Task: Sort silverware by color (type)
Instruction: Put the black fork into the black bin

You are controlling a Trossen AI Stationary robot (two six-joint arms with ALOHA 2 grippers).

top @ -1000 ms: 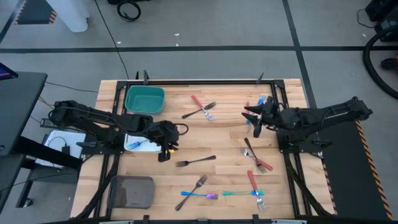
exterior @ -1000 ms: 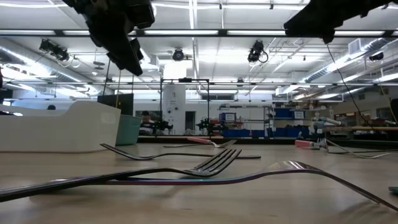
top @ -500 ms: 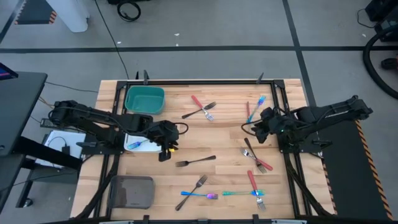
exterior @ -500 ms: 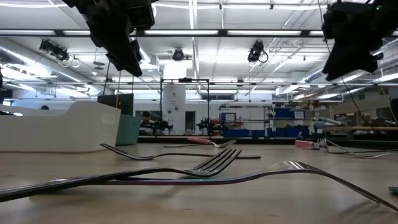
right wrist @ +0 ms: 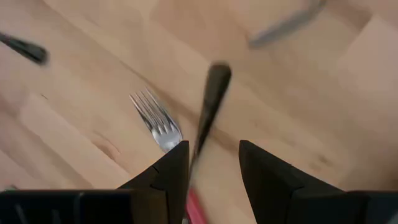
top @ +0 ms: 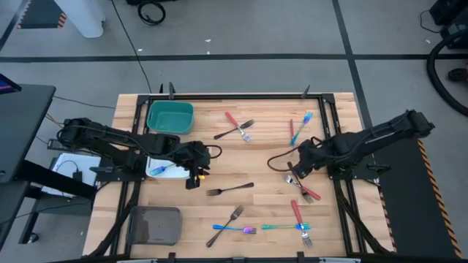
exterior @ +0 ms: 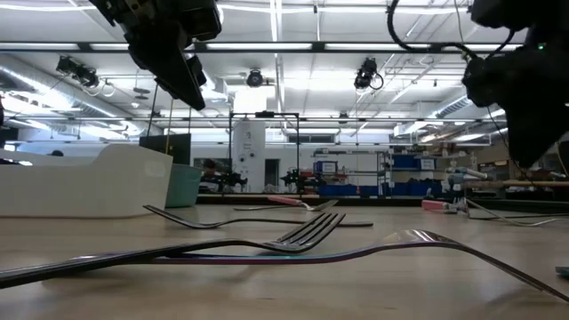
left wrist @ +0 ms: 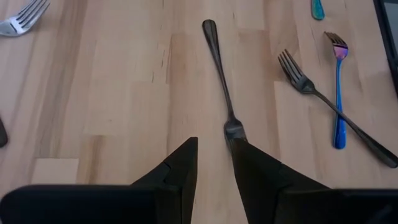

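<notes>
Silverware lies scattered on the wooden table (top: 263,157). My left gripper (top: 196,175) (left wrist: 215,142) hangs open above the table, just short of the tined head of a dark fork (left wrist: 221,81) (top: 230,190) that lies flat. My right gripper (top: 294,169) (right wrist: 213,144) is open above a dark utensil's handle (right wrist: 211,106), which crosses a red-handled fork (right wrist: 155,121) (top: 307,191). In the low view both grippers (exterior: 182,80) (exterior: 524,98) are clear of the tabletop. A blue-handled utensil (top: 159,170) lies in the white tray (top: 150,162).
A teal tray (top: 170,117) and a grey tray (top: 155,225) stand along the left side. More pieces: a red and dark pair (top: 235,128), a red and blue pair (top: 296,126), a dark and iridescent pair (top: 234,221), a teal one (top: 281,226), a red fork (top: 298,218).
My right gripper has travelled from the far right part of the table, beside the red and blue pair, toward the near edge and down, and now hangs over the crossed dark and red pieces. My left arm has kept still.
</notes>
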